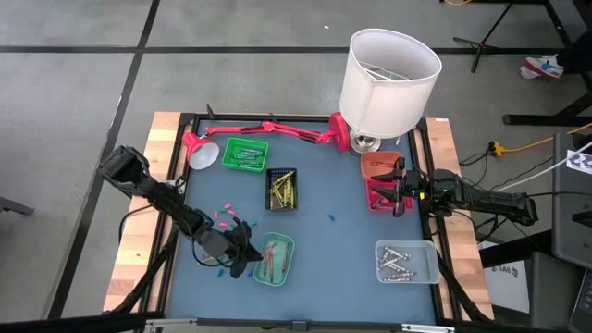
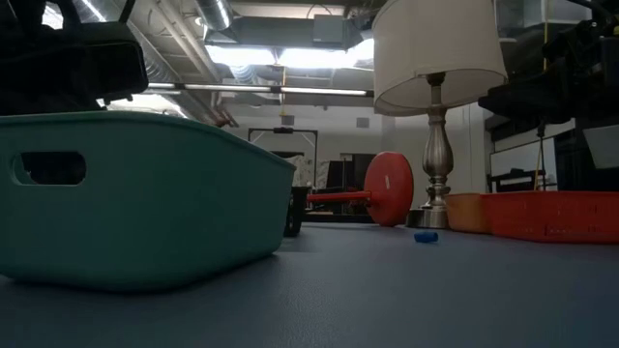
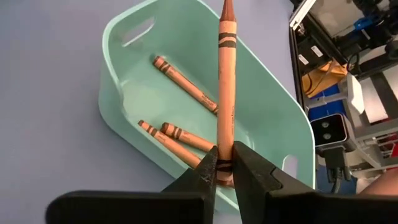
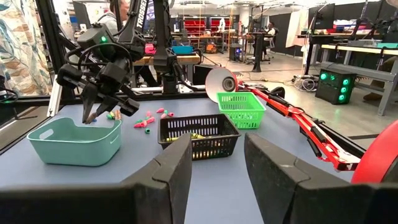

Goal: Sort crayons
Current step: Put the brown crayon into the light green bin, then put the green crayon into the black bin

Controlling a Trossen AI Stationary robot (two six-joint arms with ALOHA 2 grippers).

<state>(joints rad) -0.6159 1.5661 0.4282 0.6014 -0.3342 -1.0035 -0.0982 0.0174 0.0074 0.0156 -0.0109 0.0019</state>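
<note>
Overhead view: six small trays sit on the blue table (image 1: 314, 199) — green (image 1: 245, 154), black (image 1: 282, 189), teal (image 1: 275, 259), clear (image 1: 407, 262), orange (image 1: 379, 165) and red (image 1: 384, 193). Several pink crayons (image 1: 222, 215) lie loose beside the left gripper (image 1: 242, 256), which is at the teal tray's edge. One blue crayon (image 1: 330, 218) lies alone mid-table. The right gripper (image 1: 396, 188) waits over the red tray. A red desk lamp (image 1: 268, 129) lies flat; one white-shaded lamp (image 1: 388, 79) stands upright.

Table-level view: the teal tray's wall fills the foreground; the blue crayon lies near the upright lamp's base.

Left wrist view: the left jaws pinch one brown crayon (image 3: 226, 93) above the teal tray, which holds three more brown crayons (image 3: 186, 79). Wrapper writing is unreadable.

Right wrist view: the right jaws stand apart, holding nothing; yellow crayons (image 4: 194, 136) lie in the black tray.
</note>
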